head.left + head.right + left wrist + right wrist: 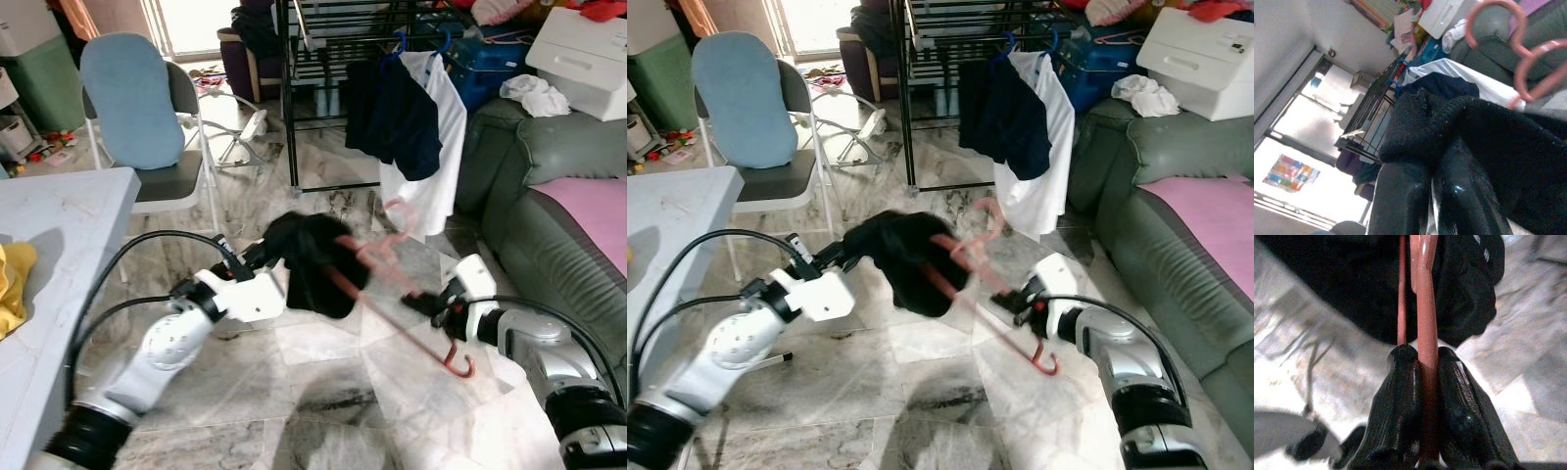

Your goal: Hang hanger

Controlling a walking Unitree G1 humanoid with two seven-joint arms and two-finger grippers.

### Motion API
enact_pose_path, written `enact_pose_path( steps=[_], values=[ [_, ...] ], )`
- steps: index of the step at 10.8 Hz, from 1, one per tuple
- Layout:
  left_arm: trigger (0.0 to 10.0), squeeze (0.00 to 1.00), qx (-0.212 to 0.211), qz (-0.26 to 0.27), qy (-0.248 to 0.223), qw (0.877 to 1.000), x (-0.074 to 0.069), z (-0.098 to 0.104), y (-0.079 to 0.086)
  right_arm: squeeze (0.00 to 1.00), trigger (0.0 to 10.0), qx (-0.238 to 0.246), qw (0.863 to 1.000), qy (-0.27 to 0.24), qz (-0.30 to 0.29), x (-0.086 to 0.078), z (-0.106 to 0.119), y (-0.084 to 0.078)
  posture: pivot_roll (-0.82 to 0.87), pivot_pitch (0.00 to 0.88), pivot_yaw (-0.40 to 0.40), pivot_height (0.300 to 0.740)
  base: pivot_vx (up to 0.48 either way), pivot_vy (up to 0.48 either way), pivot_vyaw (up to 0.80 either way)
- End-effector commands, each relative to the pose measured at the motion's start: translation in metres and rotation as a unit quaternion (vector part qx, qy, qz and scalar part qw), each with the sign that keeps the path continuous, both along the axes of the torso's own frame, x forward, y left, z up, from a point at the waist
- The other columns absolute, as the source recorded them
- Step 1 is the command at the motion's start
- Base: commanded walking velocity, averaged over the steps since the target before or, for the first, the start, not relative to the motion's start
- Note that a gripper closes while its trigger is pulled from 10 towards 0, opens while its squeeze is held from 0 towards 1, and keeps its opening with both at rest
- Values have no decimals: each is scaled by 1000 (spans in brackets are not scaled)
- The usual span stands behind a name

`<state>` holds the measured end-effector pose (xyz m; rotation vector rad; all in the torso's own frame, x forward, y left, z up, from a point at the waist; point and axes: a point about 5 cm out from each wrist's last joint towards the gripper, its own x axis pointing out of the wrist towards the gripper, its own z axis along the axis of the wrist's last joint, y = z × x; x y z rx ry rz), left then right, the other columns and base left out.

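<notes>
Before you, over the floor (323, 401), the left gripper (263, 257) holds a garment (313, 262) draped on the hanger (392, 304), whose bar the right gripper (431, 305) clamps from the right. Behind them stands the drying rack (323, 88), with two garments (407, 127) hanging at its right side. To your left sits a table (69, 225), a chair (147, 127) behind it. To your right runs a sofa (549, 215), a box (583, 59) at its far end.
</notes>
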<state>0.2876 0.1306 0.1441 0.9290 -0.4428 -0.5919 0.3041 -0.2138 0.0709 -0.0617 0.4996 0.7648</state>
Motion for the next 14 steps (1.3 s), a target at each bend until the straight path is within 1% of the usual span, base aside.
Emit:
enact_pose_path(
  steps=[1, 2, 4, 5, 6, 7, 8, 9, 10, 11, 12, 13, 14],
  values=[
    [10000, 0, -3, 12, -16, 1000, 3, 8, 3, 0, 10000, -10, 1000, 2, 19, -4, 0, -4, -16, 0, 15, 740, 0, 0, 0],
    [10000, 0, -12, 22, -30, 999, 4, 14, 6, 0, 10000, -26, 999, 28, 15, -13, -9, -15, -17, 0, 13, 740, 0, 0, 0],
    [10000, 0, -31, 31, -48, 998, 5, 24, 10, 0, 10000, -76, 993, 75, -55, -21, -28, -42, -18, 0, 11, 740, 0, 0, 0],
    [10000, 0, -27, 39, -46, 998, 7, 24, 12, 0, 10000, -95, 989, 82, -78, -21, -31, -49, -18, 0, 11, 740, 0, 0, 0],
    [10000, 0, -28, 44, -43, 998, 8, 22, 13, 0, 10000, -106, 984, 78, -119, -16, -29, -55, -22, 0, 12, 740, 0, 0, 0],
    [10000, 0, -33, 44, -41, 998, 5, 19, 11, 0, 10000, -122, 978, 59, -161, -8, -24, -58, -26, 0, 14, 740, 0, 0, 0],
    [10000, 0, -38, 43, -40, 998, 4, 19, 10, 0, 10000, -119, 974, 53, -183, -4, -22, -59, -25, 0, 12, 740, 0, 0, 0],
    [10000, 0, -52, 40, -35, 997, -1, 17, 8, 0, 10000, -109, 964, 22, -242, 10, -10, -61, -23, 0, 10, 740, 0, 0, 0],
    [10000, 0, -48, 39, -24, 998, -3, 10, 4, 0, 10000, -68, 964, -11, -256, 23, 4, -54, -22, 0, 8, 740, 0, 0, 0],
    [10000, 0, -38, 30, -15, 999, -6, 3, -4, 0, 10000, -17, 979, -21, -201, 29, 14, -36, -22, 0, 8, 740, 0, 0, 0],
    [10000, 0, -36, 28, -11, 999, -5, 0, -10, 0, 10000, 11, 991, -17, -132, 28, 18, -23, -26, 0, 6, 740, 0, 0, 0],
    [10000, 0, -47, 22, -14, 999, -3, 3, -18, 0, 10000, 11, 996, -5, -83, 22, 16, -19, -29, 0, 3, 740, 0, 0, 0],
    [10000, 0, -58, 13, -21, 998, -3, 7, -23, 0, 10000, -24, 995, 4, -100, 19, 7, -26, -29, 0, 3, 740, 0, 0, 0]
  ],
)
